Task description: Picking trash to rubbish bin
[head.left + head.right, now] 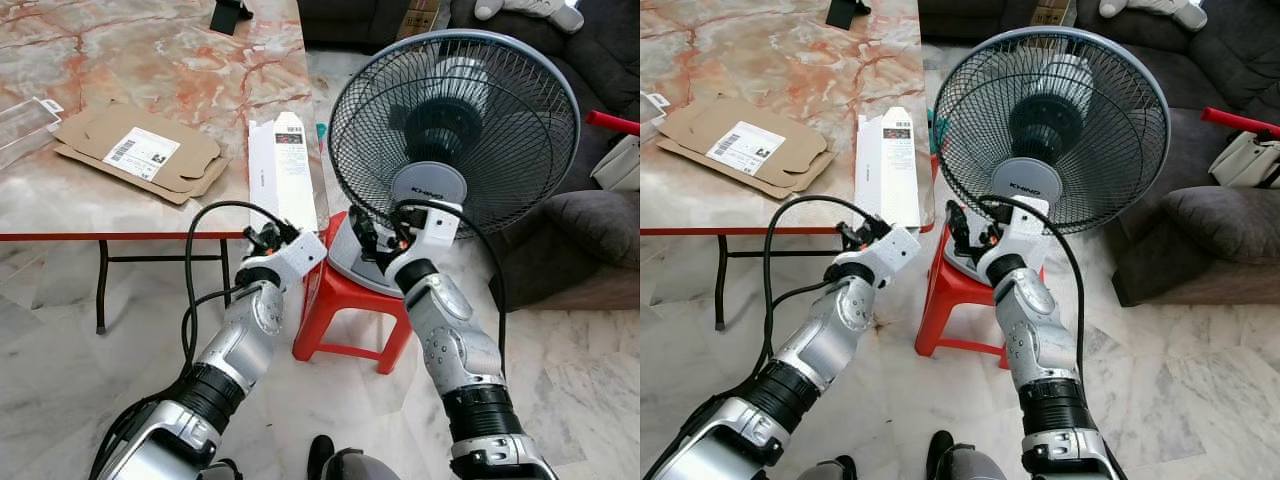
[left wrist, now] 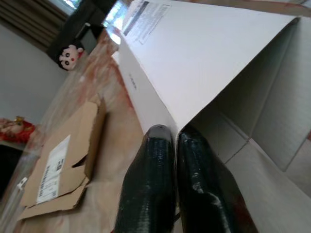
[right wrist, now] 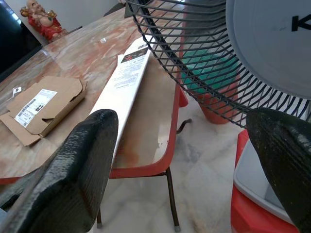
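A long white carton (image 1: pixel 283 170) lies on the marble table (image 1: pixel 150 60) by its near right corner, its open end hanging toward me. My left gripper (image 1: pixel 262 238) is at that open end. In the left wrist view its fingers (image 2: pixel 158 160) are shut on the white carton (image 2: pixel 194 53), pinching the side wall with one finger outside and one inside. My right gripper (image 1: pixel 378 235) is open with nothing in it, held in front of the fan's base, just right of the table corner. A flattened brown cardboard box (image 1: pixel 140 150) with a shipping label lies further left on the table.
A large black standing fan (image 1: pixel 455 130) sits on a red plastic stool (image 1: pixel 345 300) right beside the table. A dark sofa (image 1: pixel 600 230) stands at the right. A clear plastic package (image 1: pixel 20 125) lies at the table's left edge. Marble floor lies below.
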